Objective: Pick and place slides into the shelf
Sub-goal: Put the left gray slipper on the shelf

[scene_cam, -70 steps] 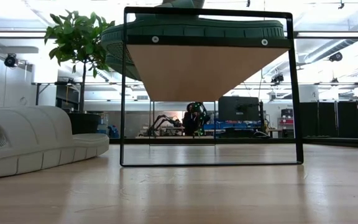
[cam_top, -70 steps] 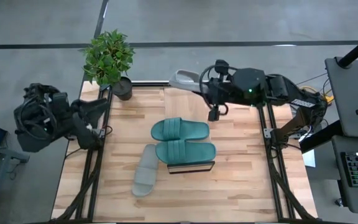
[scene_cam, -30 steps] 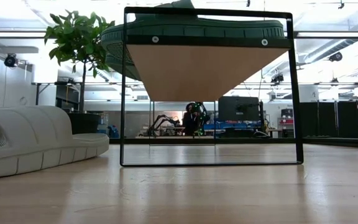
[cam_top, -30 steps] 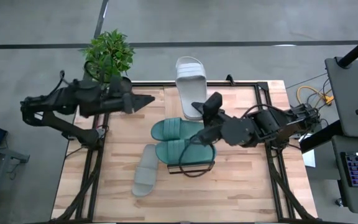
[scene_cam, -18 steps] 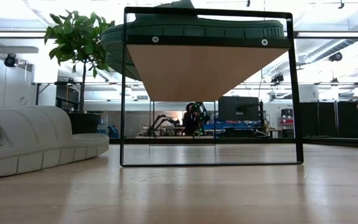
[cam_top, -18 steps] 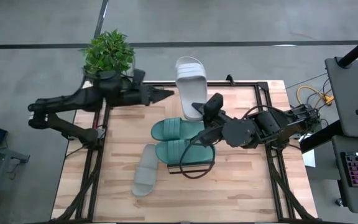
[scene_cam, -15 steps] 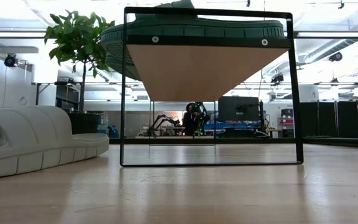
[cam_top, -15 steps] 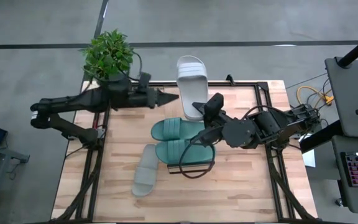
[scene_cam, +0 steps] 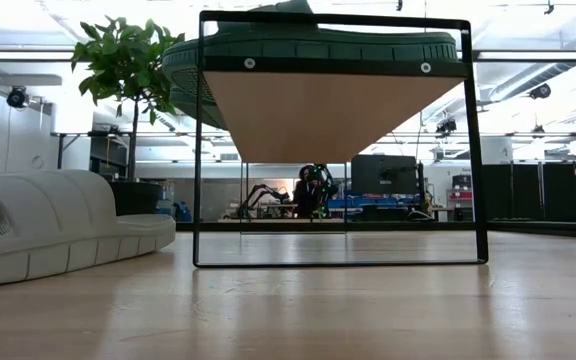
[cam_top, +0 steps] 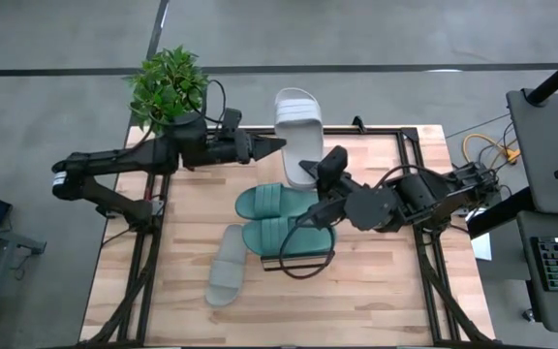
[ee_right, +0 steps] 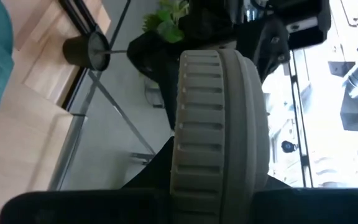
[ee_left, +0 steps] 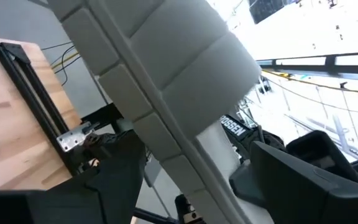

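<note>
My right gripper (cam_top: 308,174) is shut on a pale slide (cam_top: 298,121) and holds it in the air over the table's far edge. My left gripper (cam_top: 279,143) reaches in level from the left, open, with one finger (ee_left: 120,180) on either side of that slide (ee_left: 166,81). Two teal slides (cam_top: 281,204) (cam_top: 291,236) lie soles down on the shelf (cam_top: 298,260). In the low view one teal slide (scene_cam: 318,45) shows on the shelf's plank (scene_cam: 318,110). A grey slide (cam_top: 226,267) (scene_cam: 58,230) lies on the table left of the shelf. My right gripper pinches the pale slide's near end (cam_top: 302,169) between its two fingers, coming level from the table's near right. The slide juts out past the fingers toward the far edge, lifted clear, its ribbed face (ee_right: 219,124) toward the wrist camera. My left gripper: whether its fingers touch the slide's sides I cannot tell.
A potted plant (cam_top: 170,89) stands at the table's far left corner, just behind my left arm. The black table frame (cam_top: 405,136) runs along the edges. Bare wood (cam_top: 376,281) lies right of the shelf and along the near side.
My left gripper has swung from the far left corner toward the table's right, level, until its open fingers reach the held pale slide. My right gripper and the slide have turned, so that the slide now points toward the far side.
</note>
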